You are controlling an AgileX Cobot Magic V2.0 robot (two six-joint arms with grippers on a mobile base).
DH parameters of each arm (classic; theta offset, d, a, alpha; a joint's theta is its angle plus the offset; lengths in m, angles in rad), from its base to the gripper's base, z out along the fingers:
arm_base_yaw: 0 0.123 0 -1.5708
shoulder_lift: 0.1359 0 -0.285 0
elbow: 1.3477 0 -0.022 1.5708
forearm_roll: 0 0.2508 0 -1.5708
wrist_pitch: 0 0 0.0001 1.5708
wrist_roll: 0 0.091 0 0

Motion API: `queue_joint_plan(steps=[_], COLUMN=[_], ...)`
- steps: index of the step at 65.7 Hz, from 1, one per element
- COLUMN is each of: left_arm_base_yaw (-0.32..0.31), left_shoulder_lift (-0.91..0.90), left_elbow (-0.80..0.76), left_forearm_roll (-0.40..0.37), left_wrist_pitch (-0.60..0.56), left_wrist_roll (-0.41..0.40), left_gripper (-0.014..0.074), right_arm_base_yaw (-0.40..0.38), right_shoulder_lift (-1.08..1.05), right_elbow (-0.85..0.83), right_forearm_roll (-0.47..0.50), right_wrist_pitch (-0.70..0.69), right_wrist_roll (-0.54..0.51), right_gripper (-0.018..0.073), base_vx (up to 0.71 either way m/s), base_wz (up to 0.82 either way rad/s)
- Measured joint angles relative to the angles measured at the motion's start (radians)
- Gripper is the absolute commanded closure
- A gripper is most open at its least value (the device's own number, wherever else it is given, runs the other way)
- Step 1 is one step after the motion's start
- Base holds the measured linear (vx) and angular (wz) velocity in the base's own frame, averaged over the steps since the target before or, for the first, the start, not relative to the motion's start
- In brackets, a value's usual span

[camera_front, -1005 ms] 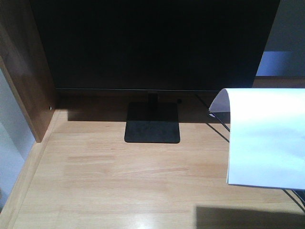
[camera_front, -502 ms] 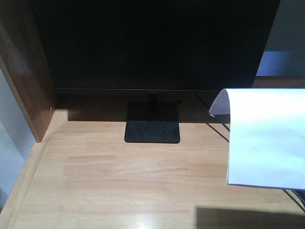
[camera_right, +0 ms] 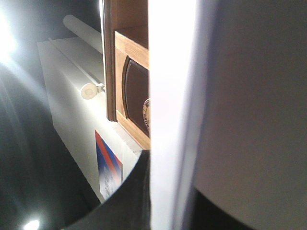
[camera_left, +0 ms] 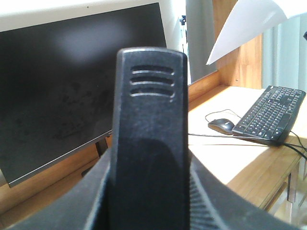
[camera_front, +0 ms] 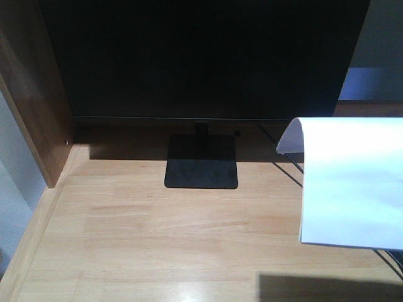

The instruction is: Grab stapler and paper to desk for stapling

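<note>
In the left wrist view the black stapler (camera_left: 148, 134) stands upright, ribbed end up. My left gripper (camera_left: 148, 191) is shut on it, with a finger (camera_left: 91, 196) pressed against each side. The white paper (camera_front: 352, 182) hangs above the right side of the light wooden desk (camera_front: 157, 239), its left edge curled over. It also shows as a corner of paper (camera_left: 244, 24) at the top right of the left wrist view. My right gripper (camera_right: 172, 201) is shut on the paper (camera_right: 172, 115), seen edge-on. Neither gripper shows in the front view.
A dark monitor (camera_front: 201, 56) on a square black base (camera_front: 201, 171) fills the back of the desk. The brown side panel (camera_front: 31, 107) bounds the left. A black keyboard (camera_left: 271, 115), a mouse (camera_left: 221, 126) and thin cables (camera_front: 286, 167) lie to the right.
The curled left corner of the paper has shifted very slightly. Nothing else has moved.
</note>
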Motion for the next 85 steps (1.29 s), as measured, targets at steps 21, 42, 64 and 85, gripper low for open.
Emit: queue_joint_plan(steps=[21,42,64,85], left_arm_base_yaw=[0.000,0.000,0.000,0.061], left_shoulder_lift=[0.014,0.247,0.598,0.875], left_elbow=[0.000,0.000,0.002,0.002], left_forearm_roll=[0.000,0.030,0.046,-0.159], left_wrist_pitch=[-0.017,-0.027,-0.189,-0.325], left_wrist_roll=[0.000,0.000,0.011,0.410], left_gripper=[0.0603,0.0603,0.0603,0.0603], right_arm_base_yaw=[0.000,0.000,0.000,0.000], right_shoulder_lift=[0.000,0.000,0.000,0.000], right_elbow=[0.000,0.000,0.000,0.000], right_forearm_roll=[0.000,0.000,0.000,0.000], right_wrist_pitch=[0.000,0.000,0.000,0.000], right_wrist_roll=[0.000,0.000,0.000,0.000], right_gripper=[0.0562,0.0562,0.0562,0.0562], base_vx=[0.00,0.00,0.00,0.00], base_wz=[0.00,0.00,0.00,0.00])
